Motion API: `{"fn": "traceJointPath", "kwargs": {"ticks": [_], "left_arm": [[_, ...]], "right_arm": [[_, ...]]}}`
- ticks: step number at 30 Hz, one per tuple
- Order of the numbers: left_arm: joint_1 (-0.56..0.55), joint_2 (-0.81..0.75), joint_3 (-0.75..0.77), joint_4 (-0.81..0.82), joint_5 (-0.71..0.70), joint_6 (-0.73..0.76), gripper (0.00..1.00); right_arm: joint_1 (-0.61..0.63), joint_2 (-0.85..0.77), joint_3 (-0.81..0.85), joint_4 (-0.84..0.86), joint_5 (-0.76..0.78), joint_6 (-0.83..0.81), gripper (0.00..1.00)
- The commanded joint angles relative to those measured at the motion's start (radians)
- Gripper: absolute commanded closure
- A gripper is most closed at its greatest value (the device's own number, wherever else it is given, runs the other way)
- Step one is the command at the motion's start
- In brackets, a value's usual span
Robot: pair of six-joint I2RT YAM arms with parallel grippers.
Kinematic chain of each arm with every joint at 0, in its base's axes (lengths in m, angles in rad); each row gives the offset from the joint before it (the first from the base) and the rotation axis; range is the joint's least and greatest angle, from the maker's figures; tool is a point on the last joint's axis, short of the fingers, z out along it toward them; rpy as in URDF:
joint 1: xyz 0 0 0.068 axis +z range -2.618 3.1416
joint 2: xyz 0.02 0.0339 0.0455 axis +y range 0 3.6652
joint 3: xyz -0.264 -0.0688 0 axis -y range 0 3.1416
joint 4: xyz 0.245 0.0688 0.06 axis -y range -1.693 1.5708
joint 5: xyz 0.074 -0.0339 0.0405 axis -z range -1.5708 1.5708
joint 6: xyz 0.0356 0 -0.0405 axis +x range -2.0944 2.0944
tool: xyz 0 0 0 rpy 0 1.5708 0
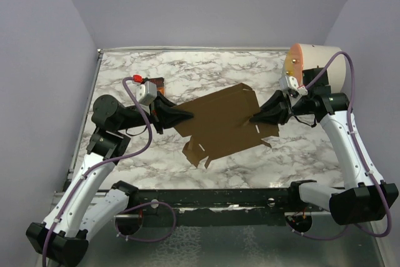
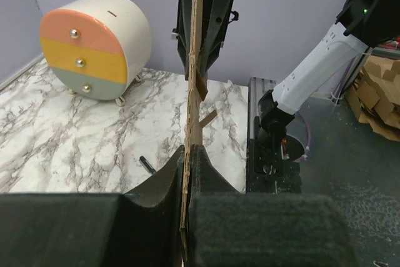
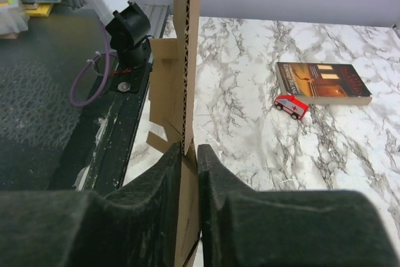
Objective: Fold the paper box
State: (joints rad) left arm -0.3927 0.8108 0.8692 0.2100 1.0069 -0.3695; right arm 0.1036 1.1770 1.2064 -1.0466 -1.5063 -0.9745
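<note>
Left of cylinder (image 1: pixel 315 60): box (image 1: pixel 222 126), an unfolded sheet, held at two opposite edges | left gripper (image 1: pixel 189 115) pinches its edge away from cylinder | right gripper (image 1: pixel 254 118) pinches edge nearest cylinder | judgement: hold both pinches level, bend along one crease only, go slow, corrugated board tears

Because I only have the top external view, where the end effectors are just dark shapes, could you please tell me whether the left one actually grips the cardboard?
Observer: Yes. In the left wrist view the left end effector is shut on the paper box, with the sheet's edge pinched between its pads.
Operator: Thank you. Does the right one hold it too?
Observer: It does. The right wrist view shows the right end effector shut on the opposite edge of the same sheet.
</note>
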Motion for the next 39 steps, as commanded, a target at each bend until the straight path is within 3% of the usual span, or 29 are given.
{"fn": "traceJointPath", "kwargs": {"ticks": [1, 4, 11, 12, 14, 16, 19, 24, 30, 34, 39], "left_arm": [[0.003, -0.004, -0.004, 0.061, 0.03, -0.018, 1.0], [0.003, -0.005, -0.002, 0.044, 0.023, -0.006, 1.0], [0.003, -0.026, 0.0, -0.011, -0.022, 0.042, 1.0], [0.003, -0.031, -0.002, -0.017, -0.036, 0.048, 1.0], [0.003, -0.046, -0.006, -0.031, -0.076, 0.06, 1.0], [0.003, -0.068, -0.011, -0.049, -0.125, 0.076, 1.0], [0.003, -0.106, -0.028, -0.072, -0.203, 0.092, 1.0], [0.003, -0.159, -0.048, -0.082, -0.32, 0.075, 1.0], [0.003, -0.17, -0.012, -0.103, -0.404, 0.05, 1.0], [0.003, -0.117, 0.061, -0.146, -0.387, 0.051, 1.0], [0.003, -0.052, 0.111, -0.08, -0.328, 0.004, 1.0]], "right_arm": [[0.008, -0.016, -0.007, 0.008, -0.049, 0.002, 0.9], [0.008, -0.019, -0.004, 0.008, -0.046, 0.016, 0.99], [0.008, -0.041, -0.003, 0.097, 0.032, 0.157, 0.96], [0.008, -0.047, -0.005, 0.11, 0.047, 0.174, 0.84], [0.007, -0.066, -0.007, 0.131, 0.079, 0.208, 0.5], [0.003, -0.087, -0.004, 0.147, 0.119, 0.238, 0.25], [-0.029, -0.122, 0.013, 0.146, 0.159, 0.268, 0.1], [-0.162, -0.169, 0.004, 0.225, 0.192, 0.414, 0.08], [-0.342, -0.189, -0.09, 0.478, 0.267, 0.681, 0.09], [-0.444, -0.161, -0.099, 0.562, 0.269, 0.781, 0.16], [-0.461, -0.126, -0.142, 0.614, 0.287, 0.8, 0.24]]}}
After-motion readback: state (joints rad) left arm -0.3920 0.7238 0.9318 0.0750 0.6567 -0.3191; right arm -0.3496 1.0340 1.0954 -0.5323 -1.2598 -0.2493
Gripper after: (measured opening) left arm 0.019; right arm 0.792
